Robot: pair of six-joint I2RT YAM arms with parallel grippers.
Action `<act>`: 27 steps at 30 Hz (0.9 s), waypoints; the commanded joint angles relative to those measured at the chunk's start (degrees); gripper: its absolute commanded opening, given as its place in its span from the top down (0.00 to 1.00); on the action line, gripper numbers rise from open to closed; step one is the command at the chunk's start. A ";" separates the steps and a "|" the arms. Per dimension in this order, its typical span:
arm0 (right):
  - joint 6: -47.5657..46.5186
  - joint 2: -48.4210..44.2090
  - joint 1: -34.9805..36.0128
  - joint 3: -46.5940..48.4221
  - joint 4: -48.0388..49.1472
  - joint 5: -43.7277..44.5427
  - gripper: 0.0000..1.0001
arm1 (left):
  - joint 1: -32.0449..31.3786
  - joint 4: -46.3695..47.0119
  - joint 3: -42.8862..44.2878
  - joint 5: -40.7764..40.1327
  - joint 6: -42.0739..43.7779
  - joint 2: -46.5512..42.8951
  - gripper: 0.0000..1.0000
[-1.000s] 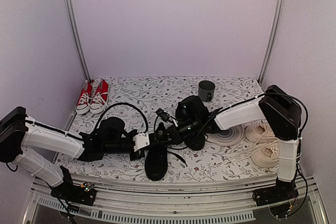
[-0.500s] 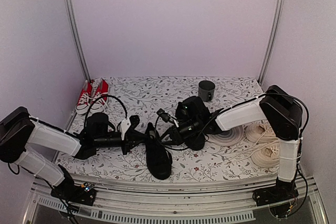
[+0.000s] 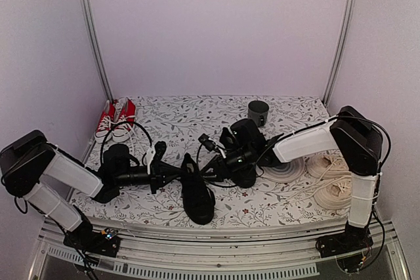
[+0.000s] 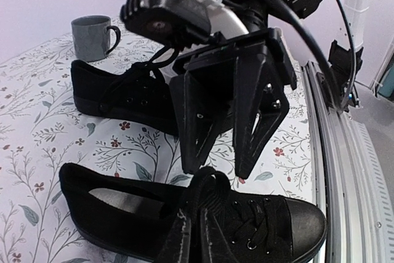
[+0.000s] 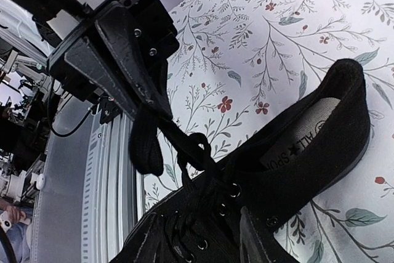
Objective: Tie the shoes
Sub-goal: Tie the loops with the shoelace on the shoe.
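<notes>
Two black shoes (image 3: 197, 195), two hands (image 3: 172, 171)

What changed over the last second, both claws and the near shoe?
Left claw drew back leftward, shut on a thin black lace. Right claw opened, letting go. Near black canvas low-top sneaker turned slightly. Far black sneaker, grey mug, small red sneakers unchanged.

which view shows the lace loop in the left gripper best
Right wrist: the left gripper pinches the lace loop in plain sight. Left wrist shows the loop partly behind its fingers; the top view shows only dark shapes.
</notes>
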 commanded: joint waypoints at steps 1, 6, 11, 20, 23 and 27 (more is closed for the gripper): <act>-8.20 -4.34 -0.40 -2.26 -3.57 1.12 0.54 | 1.76 7.37 -0.86 1.86 -4.00 2.33 0.94; -16.79 -2.35 0.67 -1.56 -6.01 1.76 0.49 | 2.65 8.86 -0.85 2.83 -4.94 3.44 0.95; -23.53 0.87 2.46 2.00 -7.04 3.16 0.54 | 3.28 9.42 -0.87 3.55 -5.41 3.77 0.95; -24.84 3.06 3.34 2.14 -6.72 5.29 0.62 | 4.25 10.25 -1.58 4.31 -6.40 3.95 0.96; -25.56 3.43 3.59 2.14 -6.61 6.51 0.71 | 4.47 10.80 -1.41 5.37 -6.76 4.79 0.96; -25.02 2.44 3.68 1.34 -7.19 7.35 0.92 | 4.79 11.40 -0.99 6.38 -7.03 5.88 0.96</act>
